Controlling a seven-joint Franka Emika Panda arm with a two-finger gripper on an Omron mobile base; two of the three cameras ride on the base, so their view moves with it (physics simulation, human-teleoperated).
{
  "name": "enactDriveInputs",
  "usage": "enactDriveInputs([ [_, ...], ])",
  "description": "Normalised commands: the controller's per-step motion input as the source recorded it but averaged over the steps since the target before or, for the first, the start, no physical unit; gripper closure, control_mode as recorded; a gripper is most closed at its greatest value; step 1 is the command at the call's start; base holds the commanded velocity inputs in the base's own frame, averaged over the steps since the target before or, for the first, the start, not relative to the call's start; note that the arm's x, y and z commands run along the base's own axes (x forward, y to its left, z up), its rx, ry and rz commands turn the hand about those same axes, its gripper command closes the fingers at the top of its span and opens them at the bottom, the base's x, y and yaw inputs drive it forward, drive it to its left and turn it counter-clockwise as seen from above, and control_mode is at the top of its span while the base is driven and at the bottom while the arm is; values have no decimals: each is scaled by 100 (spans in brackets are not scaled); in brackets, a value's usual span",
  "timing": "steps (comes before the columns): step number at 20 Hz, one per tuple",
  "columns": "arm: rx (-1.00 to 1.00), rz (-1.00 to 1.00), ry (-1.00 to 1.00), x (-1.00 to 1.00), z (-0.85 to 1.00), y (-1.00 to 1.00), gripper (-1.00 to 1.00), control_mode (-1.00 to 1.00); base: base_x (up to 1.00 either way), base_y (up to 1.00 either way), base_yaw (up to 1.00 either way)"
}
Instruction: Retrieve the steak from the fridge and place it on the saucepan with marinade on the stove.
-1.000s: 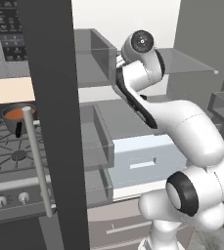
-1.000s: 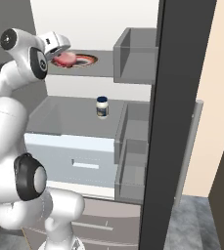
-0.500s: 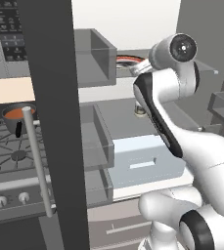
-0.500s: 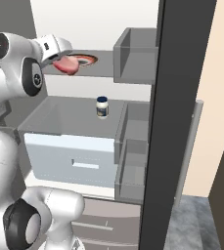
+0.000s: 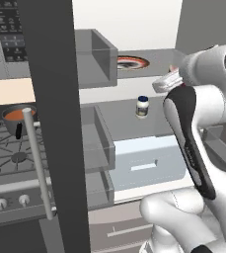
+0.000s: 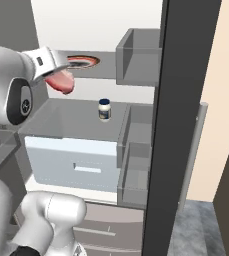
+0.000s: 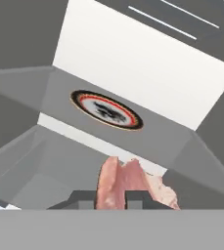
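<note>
Steak point(image 6: 60, 81) is held pinched in the nearly closed end effector point(image 7: 111, 197), just in front of the fridge's point(image 6: 136, 107) upper shelf. It should be carried clear of the door before being swung toward the saucepan point(image 5: 19, 116).

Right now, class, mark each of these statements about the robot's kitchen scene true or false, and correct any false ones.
1. The gripper holds the steak. True.
2. The steak lies on the plate. False: it hangs in the jaws, clear of the plate on the upper shelf.
3. A small jar stands on a fridge shelf. True.
4. The saucepan on the stove is empty. False: it holds orange-red liquid.
5. The fridge is closed. False: its doors stand open.
</note>
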Motion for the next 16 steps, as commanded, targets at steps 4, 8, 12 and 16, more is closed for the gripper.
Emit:
enactDriveInputs([
  [4, 0, 19, 0, -84, -51, 9, 100, -100, 0, 0, 0],
  [8, 0, 20, 0, -64, -51, 1, 100, -100, 0, 0, 0],
  [12, 0, 7, 1, -9, -31, 0, 100, -100, 0, 0, 0],
  [16, 0, 0, 0, -3, -24, 0, 100, -100, 0, 0, 0],
])
